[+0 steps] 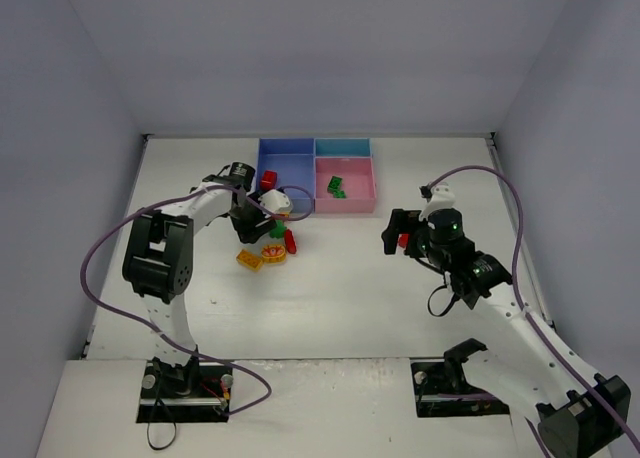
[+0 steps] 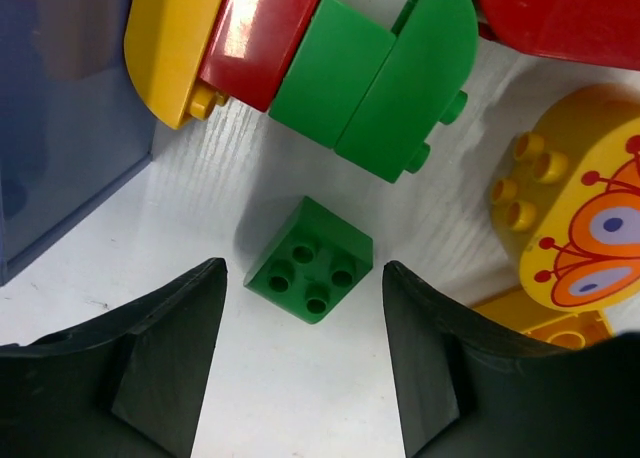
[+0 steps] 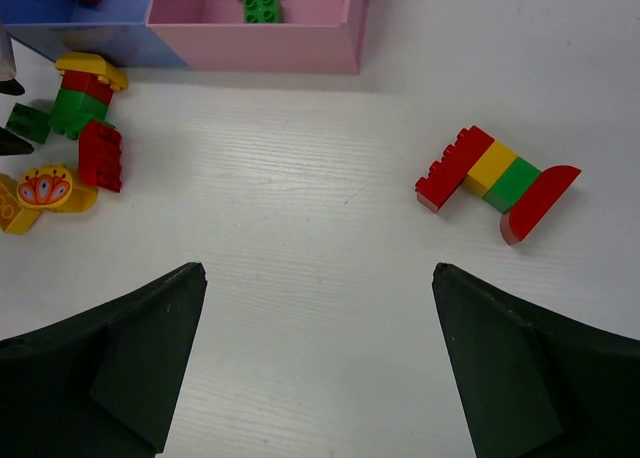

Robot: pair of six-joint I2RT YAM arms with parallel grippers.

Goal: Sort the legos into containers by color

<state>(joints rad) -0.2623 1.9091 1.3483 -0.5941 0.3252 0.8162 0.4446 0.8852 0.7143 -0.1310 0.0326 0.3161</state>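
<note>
My left gripper (image 1: 256, 224) is open and low over the lego pile in front of the blue tray (image 1: 285, 164). In the left wrist view a small green brick (image 2: 310, 261) lies on the table just ahead of the open gripper (image 2: 303, 303), between its fingertips' line. Beyond it lies a yellow-red-green stack (image 2: 300, 63). A yellow butterfly brick (image 2: 585, 238) is at the right. My right gripper (image 1: 396, 234) is open and empty above the table (image 3: 318, 273). A red-yellow-green-red stack (image 3: 495, 178) lies ahead of it to the right.
The pink tray (image 1: 346, 190) holds green bricks (image 1: 336, 186); the blue tray holds a red brick (image 1: 268, 180). The narrow teal tray (image 1: 343, 147) is behind the pink one. A yellow brick (image 1: 250, 260) and a red brick (image 1: 290, 241) lie in the pile. White walls enclose the table.
</note>
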